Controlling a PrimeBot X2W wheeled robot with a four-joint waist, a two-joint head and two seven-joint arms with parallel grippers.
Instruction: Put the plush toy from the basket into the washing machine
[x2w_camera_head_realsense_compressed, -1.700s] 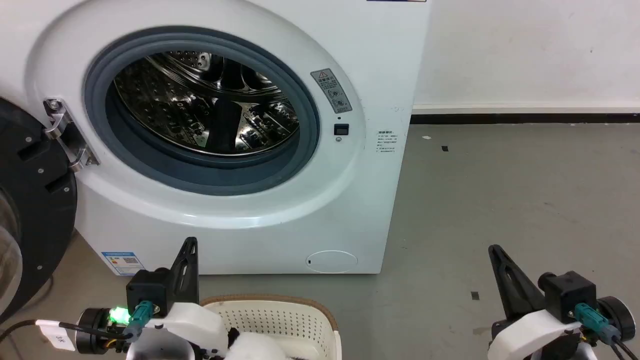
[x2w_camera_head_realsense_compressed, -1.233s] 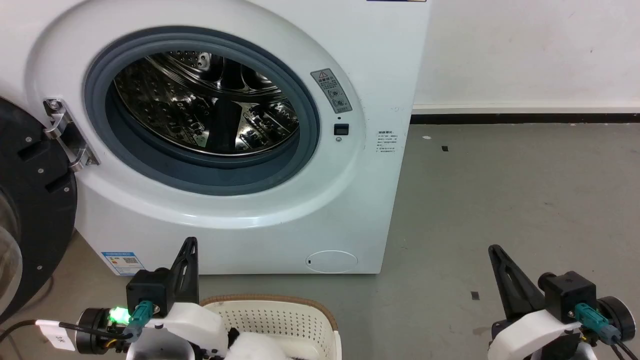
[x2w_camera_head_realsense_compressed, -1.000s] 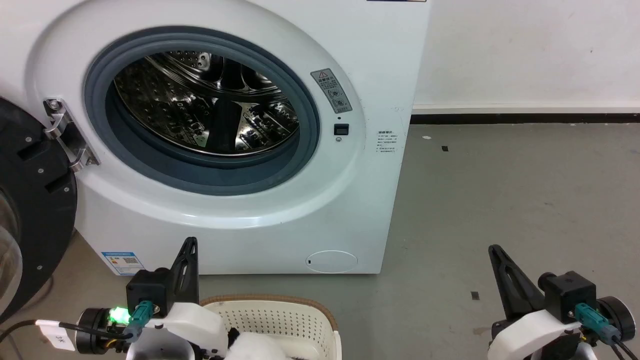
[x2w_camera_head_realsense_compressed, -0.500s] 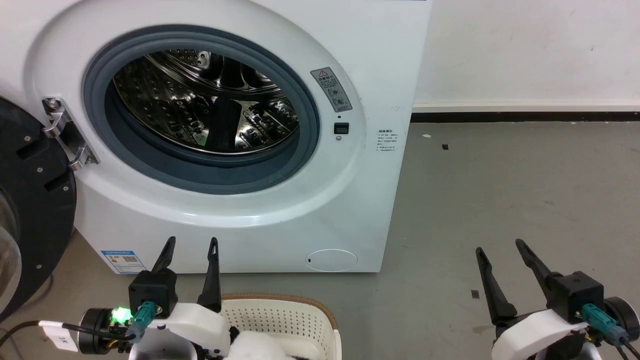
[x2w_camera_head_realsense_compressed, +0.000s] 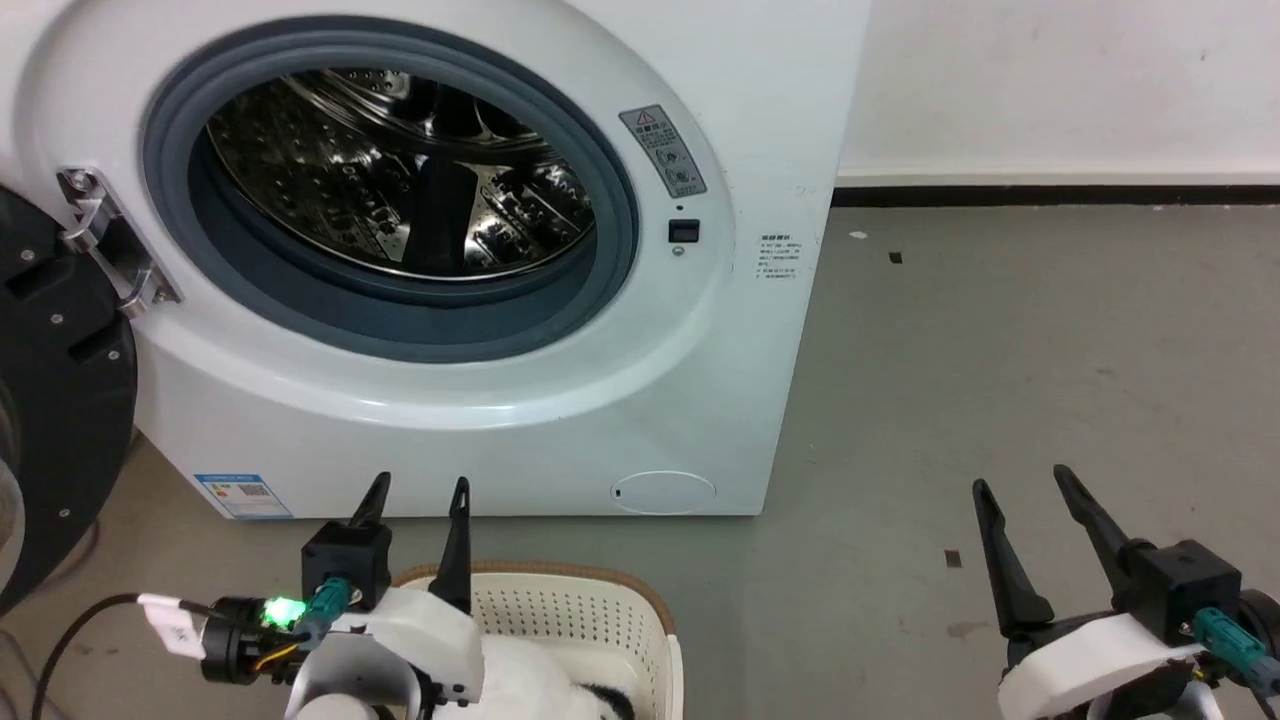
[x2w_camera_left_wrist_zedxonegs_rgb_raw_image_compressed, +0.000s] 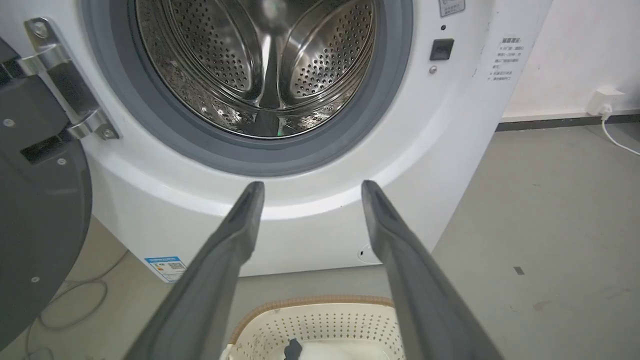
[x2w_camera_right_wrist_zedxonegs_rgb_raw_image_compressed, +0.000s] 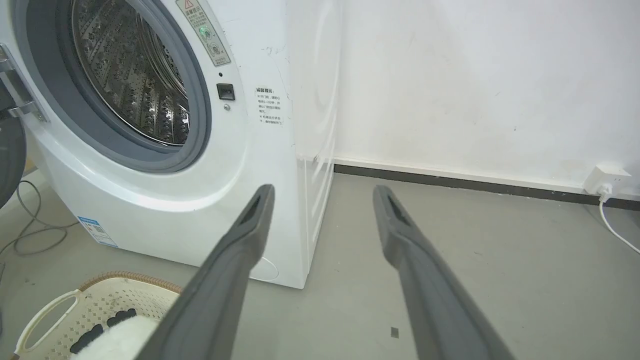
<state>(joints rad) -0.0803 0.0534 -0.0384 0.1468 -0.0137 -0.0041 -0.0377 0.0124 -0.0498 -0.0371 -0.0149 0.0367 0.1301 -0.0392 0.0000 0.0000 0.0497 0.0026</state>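
left hand (x2w_camera_head_realsense_compressed: 420, 485): open, with both long fingers spread wide, gripping nothing, pointing at the washing machine
right hand (x2w_camera_head_realsense_compressed: 1021, 480): open as well, with fingers apart, empty, held over bare floor
plush toy (x2w_camera_head_realsense_compressed: 530, 685): lying in the basket, below the left hand and just to its right, well off to the left of the right hand; white fur with black patches on show
basket (x2w_camera_head_realsense_compressed: 560, 575): on the floor beneath the left hand, with the brown rim just ahead of and under its fingertips, low and to the left of the right hand
washing machine (x2w_camera_head_realsense_compressed: 700, 400): straight ahead of the left hand, ahead and to the left of the right hand, apart from both
drum (x2w_camera_head_realsense_compressed: 400, 190): shiny, perforated steel inside the grey ring, above and beyond the left hand's fingertips
door (x2w_camera_head_realsense_compressed: 50, 400): dark and round, swung open to the left of the left hand
floor (x2w_camera_head_realsense_compressed: 1000, 350): grey, under and ahead of the right hand
wall socket (x2w_camera_right_wrist_zedxonegs_rgb_raw_image_compressed: 605, 177): white, with a white cable, far to the right of the right hand, low on the wall
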